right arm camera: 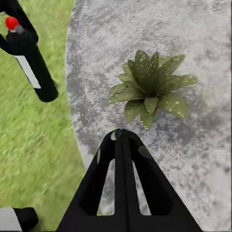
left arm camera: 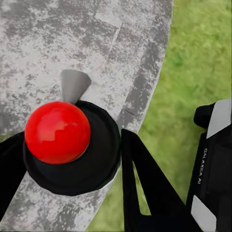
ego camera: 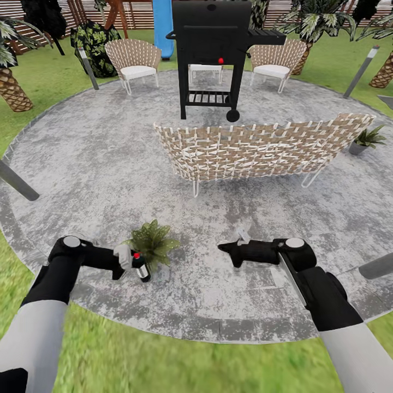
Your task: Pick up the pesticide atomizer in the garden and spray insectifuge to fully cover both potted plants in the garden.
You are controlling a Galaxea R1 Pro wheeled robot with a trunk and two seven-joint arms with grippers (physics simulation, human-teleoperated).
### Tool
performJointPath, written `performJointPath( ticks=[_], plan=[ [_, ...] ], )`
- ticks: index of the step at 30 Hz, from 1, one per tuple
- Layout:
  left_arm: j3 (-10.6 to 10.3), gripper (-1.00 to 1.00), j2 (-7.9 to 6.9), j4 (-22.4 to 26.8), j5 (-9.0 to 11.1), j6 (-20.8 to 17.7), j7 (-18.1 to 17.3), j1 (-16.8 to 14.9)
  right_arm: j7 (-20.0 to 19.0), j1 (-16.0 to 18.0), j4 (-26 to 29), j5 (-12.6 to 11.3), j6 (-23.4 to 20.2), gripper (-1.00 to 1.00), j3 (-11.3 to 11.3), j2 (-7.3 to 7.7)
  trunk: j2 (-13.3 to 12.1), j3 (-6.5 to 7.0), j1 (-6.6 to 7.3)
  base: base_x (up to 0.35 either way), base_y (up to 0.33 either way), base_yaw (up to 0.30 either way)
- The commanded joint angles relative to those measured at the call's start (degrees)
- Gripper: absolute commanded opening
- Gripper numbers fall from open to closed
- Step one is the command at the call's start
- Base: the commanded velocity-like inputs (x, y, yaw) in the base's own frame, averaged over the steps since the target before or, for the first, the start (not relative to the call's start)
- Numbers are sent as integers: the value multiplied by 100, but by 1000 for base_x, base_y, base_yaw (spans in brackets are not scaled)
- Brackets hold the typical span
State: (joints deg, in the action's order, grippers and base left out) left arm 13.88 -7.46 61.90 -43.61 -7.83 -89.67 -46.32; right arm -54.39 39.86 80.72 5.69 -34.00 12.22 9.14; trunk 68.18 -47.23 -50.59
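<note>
My left gripper (ego camera: 126, 260) is shut on the pesticide atomizer (ego camera: 142, 268), a dark bottle with a white label and a red knob on top, held upright high above the patio. Its black cap and red knob (left arm camera: 57, 131) sit between the two black fingers (left arm camera: 145, 193). One potted plant (ego camera: 152, 243) with speckled pointed leaves stands on the patio well below the bottle, clearly apart from it. The right wrist view shows that plant (right arm camera: 151, 90) and the atomizer (right arm camera: 33, 68). The other potted plant (ego camera: 367, 139) stands far right beyond the sofa. My right gripper (ego camera: 222, 248) is shut and empty (right arm camera: 121, 137).
A wicker sofa (ego camera: 256, 150) crosses the middle of the stone patio (ego camera: 87, 158), with a black grill (ego camera: 210, 49) and two wicker chairs (ego camera: 134, 63) behind it. Grey bollard lamps (ego camera: 16, 183) stand at the patio rim. Lawn (ego camera: 164, 360) lies just below my arms.
</note>
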Motion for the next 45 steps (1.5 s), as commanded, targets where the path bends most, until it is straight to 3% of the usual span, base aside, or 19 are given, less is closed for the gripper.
performJointPath(
  ticks=[1, 3, 6, 8, 9, 10, 12, 16, 18, 19, 20, 21, 23, 26, 31, 33, 36, 41, 45],
  plan=[
    [274, -100, 5, 30, -29, -62, -33, 135, 690, 4, 7, 41, -12, -100, 1, 1, 3, -4, 0, 0, 0, 0],
    [780, -100, 1, 66, -31, -100, -33, 399, 2142, 4, 7, 38, -4, -100, 0, 0, 3, -4, 0, 0, 0, 0],
    [1602, -100, -1, 71, -31, -127, -33, 789, 3158, -103, 7, 32, 1, -100, -25, 0, 3, -4, 0, 0, 0, 0],
    [2280, -100, 5, 72, -36, -130, -33, 1016, 3902, -341, -8, 27, 11, -100, -324, -3, 3, -4, 0, 0, 0, 0],
    [2550, -100, 6, 80, -39, -130, -33, 1081, 4229, -445, -61, 21, 75, 100, -568, -10, 3, -4, 0, 0, 0, 0],
    [2866, -100, 7, 90, -38, -131, -33, 1173, 4461, -543, -291, 5, 339, 100, -834, -15, 3, -4, 0, 0, 0, 0],
    [3234, -100, 13, 99, -35, -133, -33, 1387, 4586, -593, -919, -4, 869, 100, -1079, -17, 3, -4, 0, 0, 0, 0],
    [3531, -100, 45, 104, -49, -147, -33, 1508, 4634, -610, -2499, -14, 2173, 100, -1194, -22, 3, -4, 0, 0, 0, 0],
    [3909, -100, 49, 103, -50, -148, 3, 1516, 4644, -611, -3132, -21, 2782, 100, -1203, -23, 3, -4, 0, 0, 0, 0],
    [4144, -100, 50, 103, -51, -148, 218, 1518, 4646, -611, -3500, -30, 3076, 100, -1263, -21, 3, -4, 0, 0, 0, 0],
    [4435, -100, 57, 100, -51, -144, 755, 1548, 4642, -613, -4104, -38, 3545, 100, -1689, -19, 3, -4, 0, 0, 0, 0],
    [4512, -100, 58, 97, -51, -132, 1012, 1596, 4641, -613, -4346, -39, 3757, 100, -1907, -18, 3, -4, 0, 0, 0, 0],
    [4614, -100, 61, 84, -48, -105, 1996, 1911, 4602, -615, -5230, -36, 4533, 100, -2443, -11, 3, -4, 0, 0, 0, 0],
    [4648, -100, 93, 54, -43, -79, 2778, 2152, 4582, -615, -5890, -43, 4907, 100, -2647, -2, 3, -4, 0, 0, 0, 0],
    [4674, -100, 104, 26, -41, -70, 2962, 2657, 4611, -617, -6060, -214, 4979, 100, -2799, -2, 3, 19, 0, 0, 0, 0],
    [4690, -100, 104, 24, -37, -70, 2973, 2706, 4618, -616, -6063, -221, 4981, 100, -2802, -10, 3, 22, 0, 0, 0, 0],
    [4973, -100, 104, 31, -42, -69, 2974, 2732, 4614, -617, -6052, -218, 4982, 100, -2811, -17, 3, 23, 0, 0, 0, 0],
    [5030, -100, 113, -26, -42, -63, 3012, 2749, 4623, -618, -6075, -225, 4975, 100, -2810, -18, 3, 33, 0, 0, 0, 0],
    [5028, -100, 194, -367, -42, -53, 3774, 2764, 4627, -613, -6148, -226, 4989, 100, -2809, -18, 3, 66, 0, 0, 0, 0]
  ],
)
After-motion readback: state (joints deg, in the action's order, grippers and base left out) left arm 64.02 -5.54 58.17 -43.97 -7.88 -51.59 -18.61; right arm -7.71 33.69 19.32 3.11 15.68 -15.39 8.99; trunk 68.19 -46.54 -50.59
